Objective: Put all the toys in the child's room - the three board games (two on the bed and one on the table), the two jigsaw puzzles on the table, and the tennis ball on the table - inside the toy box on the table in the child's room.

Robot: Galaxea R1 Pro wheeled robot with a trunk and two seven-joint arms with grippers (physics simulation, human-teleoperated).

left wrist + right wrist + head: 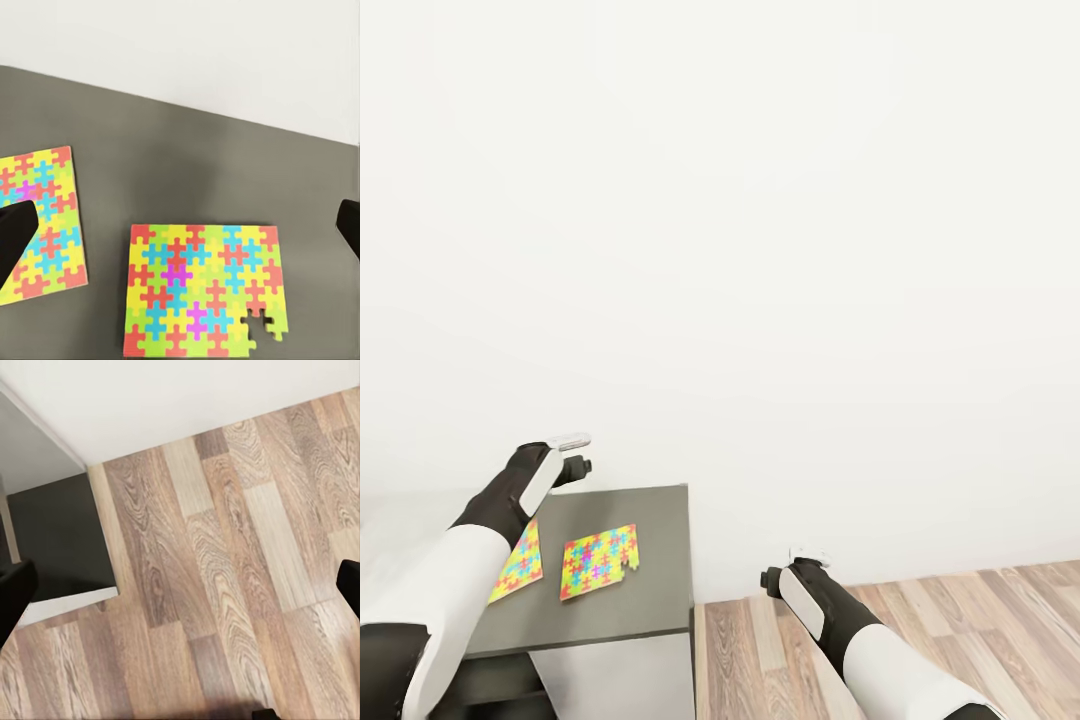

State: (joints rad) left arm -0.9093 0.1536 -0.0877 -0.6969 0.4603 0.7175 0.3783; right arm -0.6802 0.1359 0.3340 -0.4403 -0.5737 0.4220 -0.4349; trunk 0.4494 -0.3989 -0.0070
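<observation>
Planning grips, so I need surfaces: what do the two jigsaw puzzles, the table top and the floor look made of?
Jigsaw puzzles: thin flat sheets, likely matte card; interlocking coloured pieces, one gap at a corner. Table top: smooth dark grey, matte, perhaps laminate. Floor: wood planks, visible grain.

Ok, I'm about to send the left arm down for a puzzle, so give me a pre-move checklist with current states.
1. Left gripper open: ok, fingers spread wide.
2. Left gripper empty: ok.
3. Right-hand jigsaw puzzle lying flat and unobstructed on the table: ok.
4. Other jigsaw puzzle clear of the arm: not ok, left arm covers part.
5. Toy box location: cannot tell.
6. Right gripper out of the way: ok, over the wood floor.
</observation>
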